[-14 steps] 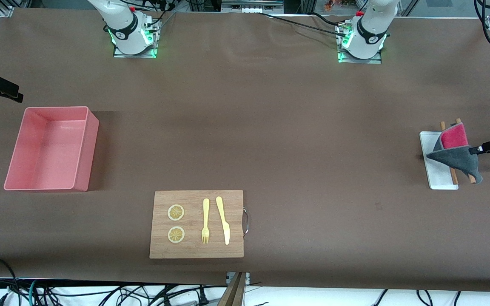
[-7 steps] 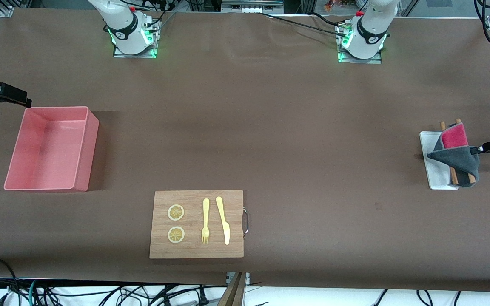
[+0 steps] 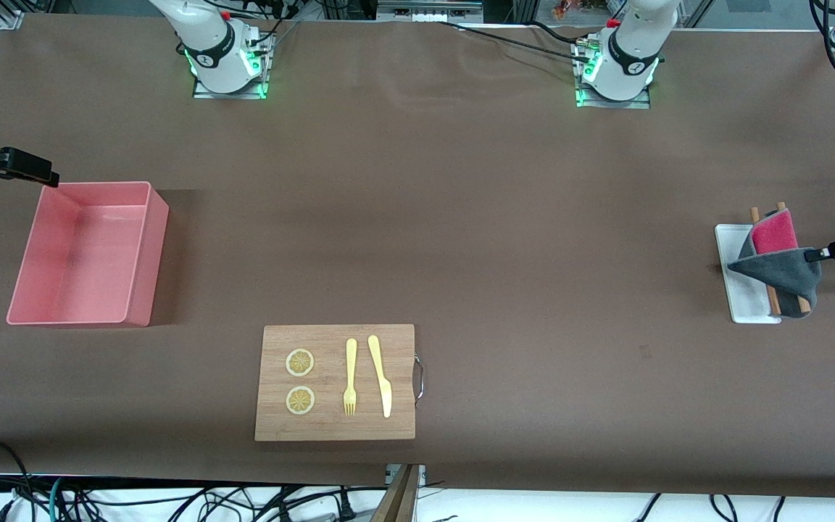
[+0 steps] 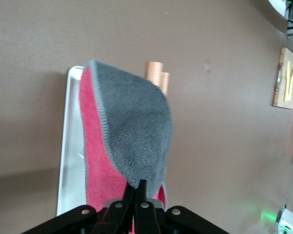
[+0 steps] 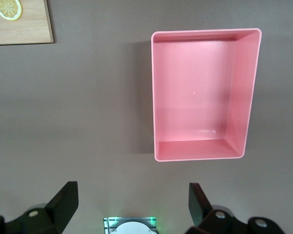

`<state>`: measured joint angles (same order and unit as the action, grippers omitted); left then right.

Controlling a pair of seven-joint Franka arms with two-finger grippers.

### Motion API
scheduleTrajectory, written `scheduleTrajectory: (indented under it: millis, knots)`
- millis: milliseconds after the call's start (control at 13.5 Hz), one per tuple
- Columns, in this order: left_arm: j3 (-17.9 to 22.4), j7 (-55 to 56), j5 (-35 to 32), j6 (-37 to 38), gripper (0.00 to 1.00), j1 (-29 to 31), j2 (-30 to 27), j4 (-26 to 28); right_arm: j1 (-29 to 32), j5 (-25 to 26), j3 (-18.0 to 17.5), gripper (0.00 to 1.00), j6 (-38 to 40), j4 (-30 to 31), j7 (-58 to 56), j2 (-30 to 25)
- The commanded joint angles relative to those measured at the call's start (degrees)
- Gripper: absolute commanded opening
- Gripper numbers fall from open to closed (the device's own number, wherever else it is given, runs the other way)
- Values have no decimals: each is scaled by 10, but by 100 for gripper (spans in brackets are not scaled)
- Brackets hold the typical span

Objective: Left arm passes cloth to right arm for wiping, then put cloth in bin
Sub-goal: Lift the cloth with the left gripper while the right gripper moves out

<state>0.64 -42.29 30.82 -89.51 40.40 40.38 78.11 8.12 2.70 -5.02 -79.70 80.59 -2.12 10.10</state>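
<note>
Brown paper covers the whole table (image 3: 461, 217), and on it the biggest thing is the pink rectangular plastic bin (image 3: 138, 250) with low straight walls, empty, at the right arm's end. Next in size is the pale wooden cutting board (image 3: 334, 428) with a wire handle, nearer the front camera, carrying two yellow lemon slices (image 3: 300, 381), a yellow fork (image 3: 350, 377) and a yellow knife (image 3: 380, 377). At the left arm's end lies a flat white rectangular tray (image 3: 747, 301) with two wooden sticks (image 3: 773, 299) across it.

Draped over tray and sticks is the small soft dark grey cloth (image 3: 780, 268) with a magenta-red face — one grey fold turned back so the red shows. The left gripper (image 4: 140, 187) has its fingers pinched together on the tip of that grey fold, which looks like a thin hold on a single corner. To lift well, I would raise it straight up and slowly, so the cloth peels off without dragging the sticks or tipping the tray, then check that the corner has not slid out before carrying it toward the middle.

The right gripper (image 5: 132, 200) waits with its jaws spread wide and empty — up over the bare table just beside the bin.
</note>
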Motion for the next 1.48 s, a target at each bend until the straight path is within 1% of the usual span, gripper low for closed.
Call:
scheduleTrajectory:
  millis: [0, 148, 295, 517, 591, 738, 886, 1034, 1108, 1255, 1403]
  knots:
    - [-10, 11, -43, 42, 0, -4, -28, -34, 0, -6, -3, 100, 2, 2, 6, 4]
    - [-12, 33, -81, 48, 0, -28, -77, -33, 1, -8, -3, 100, -2, 1, 1, 5]
    - [-12, 74, -132, 79, 0, -65, -121, -33, 1, -8, -3, 100, -1, 0, -1, 8]
    - [-13, 189, -185, 120, 0, -158, -179, -34, 0, -9, -3, 100, -2, 0, 7, 9]
    - [-13, 227, -190, 133, 0, -189, -193, -34, 0, -9, -3, 100, -3, 0, 10, 10]
    - [-13, 299, -198, 172, 0, -262, -211, -44, -6, -10, -4, 100, -4, -1, 12, 15]
    - [-13, 340, -200, 207, 0, -351, -212, -79, -23, -23, -4, 100, -25, -2, 49, 27]
    - [-10, 355, -181, 207, 0, -420, -211, -86, -43, -46, -4, 100, -40, -3, 118, 38]
    - [-10, 354, -153, 204, 0, -452, -207, -89, -55, -52, -4, 100, -52, -3, 148, 40]
    - [-9, 357, -77, 188, 0, -487, -188, -89, -82, -65, -4, 100, -64, -3, 209, 50]
    - [-10, 361, 17, 155, 0, -500, -158, -89, -102, -88, -4, 100, -92, -2, 264, 62]
